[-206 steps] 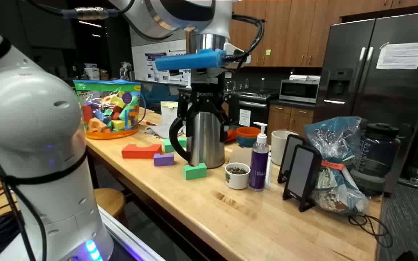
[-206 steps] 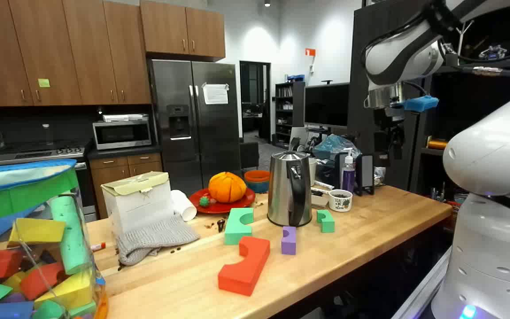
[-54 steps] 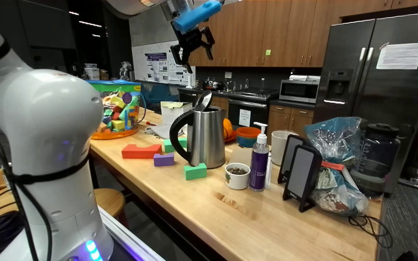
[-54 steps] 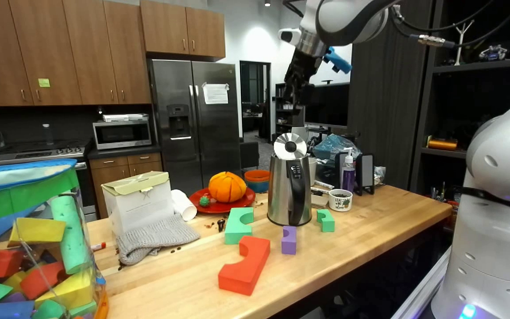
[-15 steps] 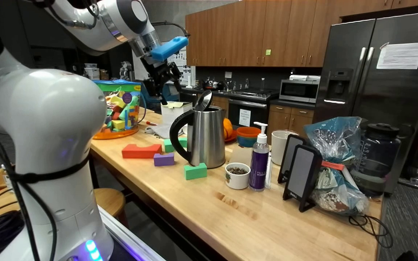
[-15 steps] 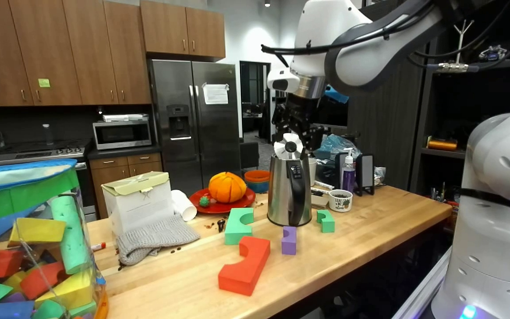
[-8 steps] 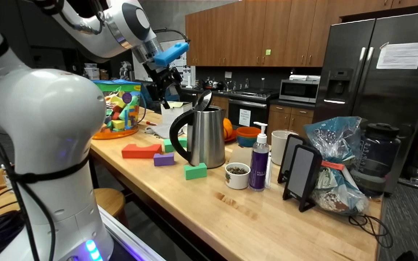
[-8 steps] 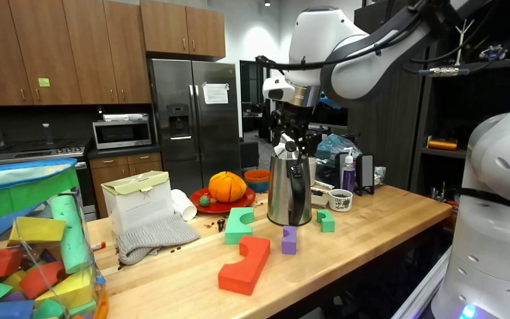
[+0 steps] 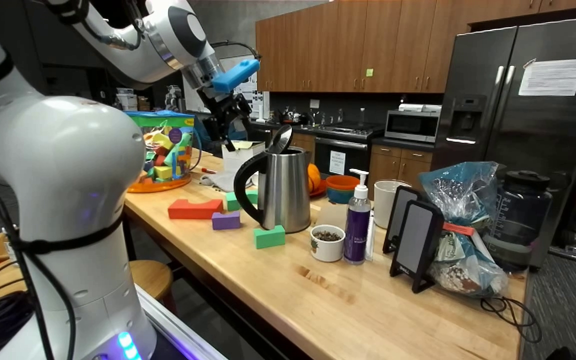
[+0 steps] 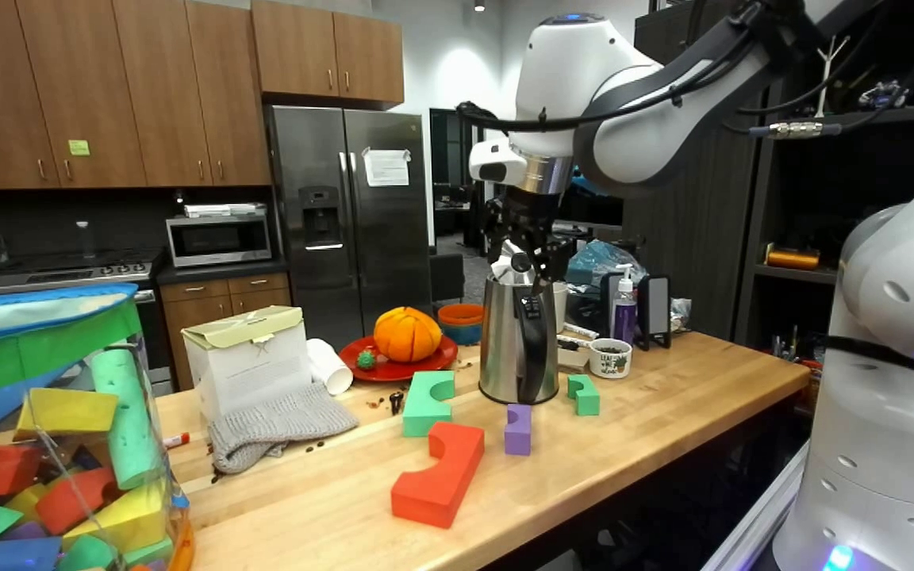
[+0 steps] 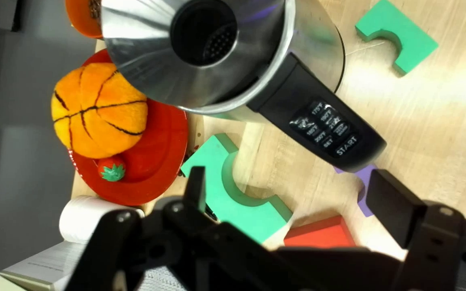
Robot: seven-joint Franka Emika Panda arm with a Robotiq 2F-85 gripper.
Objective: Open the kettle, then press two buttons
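Note:
The steel kettle (image 9: 288, 195) stands upright on the table; it also shows in an exterior view (image 10: 505, 341) and in the wrist view (image 11: 318, 48). Its lid (image 9: 281, 140) is open and tilted up, its round outer top showing in the wrist view (image 11: 136, 52). On top of the black handle, the button panel (image 11: 326, 125) with temperature keys, SET and START faces my camera. My gripper (image 11: 291, 190) is open and empty, its pads wide apart. It hovers tilted above the table on the handle side, higher than the handle (image 9: 248, 187). In an exterior view the gripper (image 10: 522, 262) partly covers the lid.
Green (image 11: 237, 194), red (image 10: 437, 476) and purple (image 10: 517, 430) blocks lie near the kettle's handle side. A small green block (image 10: 584, 395), a white cup (image 9: 327, 242) and a purple bottle (image 9: 356, 225) stand close. A red plate with an orange pumpkin (image 11: 99, 109) lies on another side.
The kettle's lid was shut 13.7 s ago and is up now. Since 3.6 s ago my gripper has come down towards the handle side. In the last half second it has barely moved.

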